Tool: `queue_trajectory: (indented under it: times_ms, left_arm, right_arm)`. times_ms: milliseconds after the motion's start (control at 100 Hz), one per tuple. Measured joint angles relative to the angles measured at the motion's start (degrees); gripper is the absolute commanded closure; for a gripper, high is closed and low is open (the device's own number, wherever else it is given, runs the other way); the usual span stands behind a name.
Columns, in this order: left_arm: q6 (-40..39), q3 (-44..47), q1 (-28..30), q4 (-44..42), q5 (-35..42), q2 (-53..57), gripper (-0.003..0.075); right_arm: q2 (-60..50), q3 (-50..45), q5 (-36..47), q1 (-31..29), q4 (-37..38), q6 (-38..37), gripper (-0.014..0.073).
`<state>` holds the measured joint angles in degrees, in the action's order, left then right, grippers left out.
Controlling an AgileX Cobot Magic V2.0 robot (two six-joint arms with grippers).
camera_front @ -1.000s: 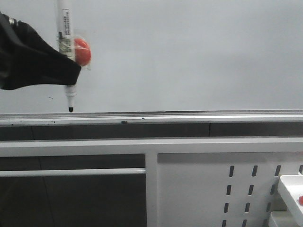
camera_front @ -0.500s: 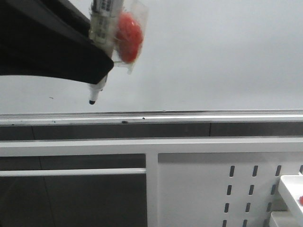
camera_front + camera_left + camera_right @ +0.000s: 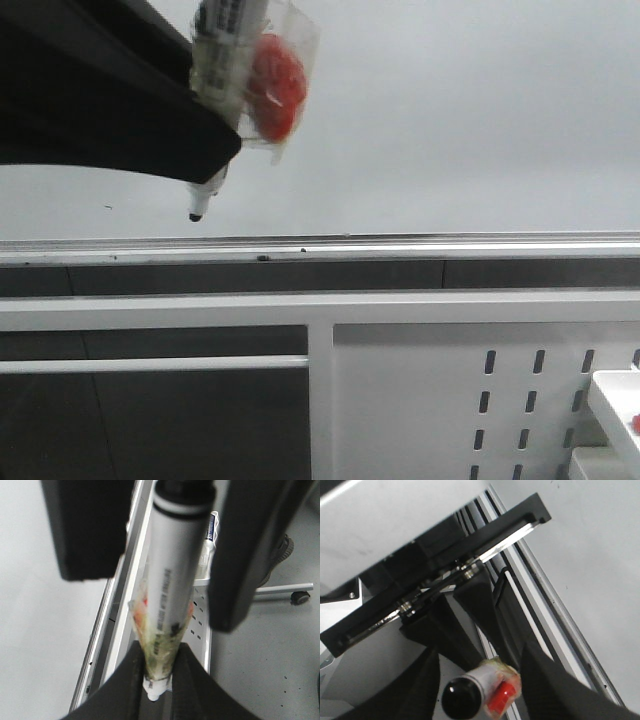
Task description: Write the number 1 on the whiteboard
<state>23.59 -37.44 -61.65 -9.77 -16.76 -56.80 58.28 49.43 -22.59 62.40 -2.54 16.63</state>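
Below the board runs a white metal frame [image 3: 320, 308] with a horizontal bar and a vertical post, dark gaps behind it. To the right hangs a white perforated metal panel [image 3: 430, 400] with rows of slanted slots. A white tray's corner [image 3: 615, 400] shows at the far right. Pale grey floor [image 3: 265, 670] carries a black caster wheel [image 3: 300, 598].
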Motion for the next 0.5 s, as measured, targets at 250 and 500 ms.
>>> queue_trajectory:
  times_ms: [250,500]
  left_arm:
    - [0.00,0.00,0.00,-0.42,0.00,0.00,0.0740]
    - [-0.70,0.00,0.00,0.00,-2.00,0.00,0.0740]
  right_arm:
    - [0.40,0.00,-0.09,0.00,0.00,0.00,0.0370]
    - [0.63,0.00,-2.48,0.00,1.37,0.97,0.0666]
